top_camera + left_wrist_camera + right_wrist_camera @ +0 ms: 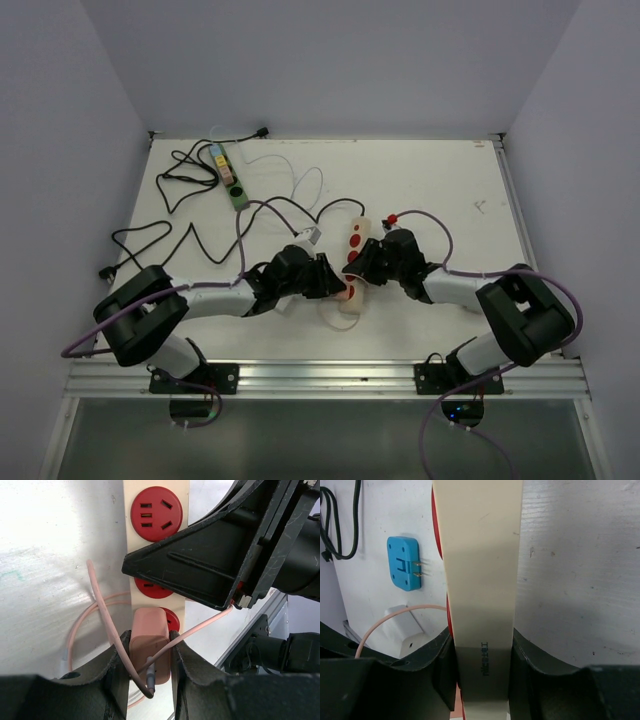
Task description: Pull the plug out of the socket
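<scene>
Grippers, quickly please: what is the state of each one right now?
Left gripper: closed on the pink plug.
Right gripper: closed on the cream power strip.

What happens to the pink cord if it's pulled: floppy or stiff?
Probably floppy: the cord lies in loose curls. Likely light too, being thin. It may trail after the plug leaving the strip, since it joins its end.

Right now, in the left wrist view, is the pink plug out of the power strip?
No, the pink plug sits in a red socket of the power strip, clamped by the left gripper.
</scene>
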Robot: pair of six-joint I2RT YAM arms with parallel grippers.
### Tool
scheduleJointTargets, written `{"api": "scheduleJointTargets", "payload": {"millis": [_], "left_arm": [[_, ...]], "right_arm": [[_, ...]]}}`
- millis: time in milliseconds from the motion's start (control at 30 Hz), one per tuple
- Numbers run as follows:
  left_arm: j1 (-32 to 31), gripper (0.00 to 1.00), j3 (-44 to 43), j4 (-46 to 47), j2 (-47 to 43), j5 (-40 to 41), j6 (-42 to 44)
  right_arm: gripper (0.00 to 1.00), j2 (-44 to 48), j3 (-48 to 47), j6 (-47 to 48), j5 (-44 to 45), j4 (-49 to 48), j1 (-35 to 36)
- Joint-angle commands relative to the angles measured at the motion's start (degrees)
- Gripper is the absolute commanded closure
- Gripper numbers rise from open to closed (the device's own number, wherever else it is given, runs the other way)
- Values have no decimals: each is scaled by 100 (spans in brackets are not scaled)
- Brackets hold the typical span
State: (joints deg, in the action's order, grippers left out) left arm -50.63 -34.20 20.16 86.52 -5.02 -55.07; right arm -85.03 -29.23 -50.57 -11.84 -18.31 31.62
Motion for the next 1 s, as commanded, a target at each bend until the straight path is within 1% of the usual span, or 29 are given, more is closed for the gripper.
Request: {"api": "scheduleJointTargets", "payload": {"millis": [0, 67, 200, 300, 400, 433, 467, 600, 633, 733, 967], "left_arm": [[45, 100, 44, 550, -389, 273, -57], [45, 100, 53, 445, -478, 299, -30], [71, 100, 124, 199, -960, 326, -22], [115, 100, 124, -222, -1408, 405, 14], [220, 100, 36, -802, -1838, 431, 110], [290, 100, 1, -1134, -1936, 388, 163], [317, 100, -95, -1311, -2033, 379, 207], [352, 100, -421, -2295, -2507, 458, 435], [352, 100, -474, -2593, -2578, 475, 496], [352, 100, -658, -3060, -2763, 467, 611], [352, 100, -922, -3808, -2930, 247, 690]], "right_arm": [[87, 144, -135, 125, -74, -165, 38], [100, 232, -284, 248, -3, 36, 29], [100, 566, -565, 766, 417, 581, 29], [100, 926, -759, 1162, 1033, 1100, 20], [100, 1173, -987, 1593, 1481, 1583, -6], [100, 1234, -1057, 1698, 1630, 1715, -6], [100, 1270, -1162, 1899, 1945, 1986, -6], [100, 1332, -1295, 2252, 2738, 2375, -24], [100, 1340, -1304, 2296, 2835, 2419, -24], [100, 1314, -1313, 2332, 3038, 2516, -85], [100, 1235, -1356, 2323, 3284, 2577, -252]]}}
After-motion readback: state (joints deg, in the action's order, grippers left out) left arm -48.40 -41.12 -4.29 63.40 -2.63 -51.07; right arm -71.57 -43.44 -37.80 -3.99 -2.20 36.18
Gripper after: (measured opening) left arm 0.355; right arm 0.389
